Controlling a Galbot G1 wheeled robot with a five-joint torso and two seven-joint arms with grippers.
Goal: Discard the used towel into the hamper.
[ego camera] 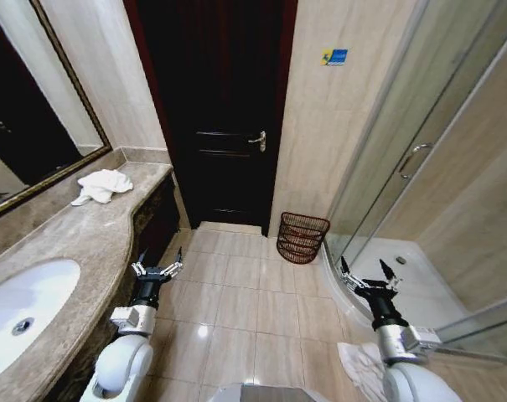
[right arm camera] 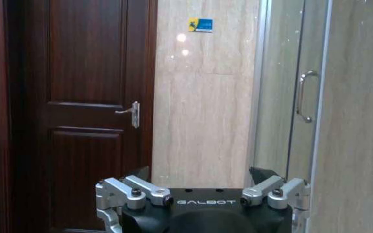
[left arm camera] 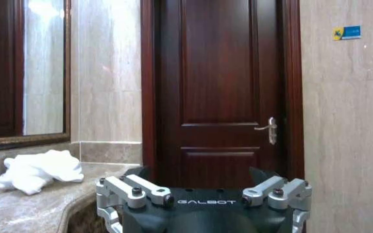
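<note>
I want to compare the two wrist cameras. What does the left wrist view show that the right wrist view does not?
Left wrist view alone: the white towel lying on the stone counter, with the mirror above it, and the left tool, open. Right wrist view alone: the glass shower door with its handle, and the right tool, open. Both: the dark door, its lever handle and the blue sticker on the wall.
</note>
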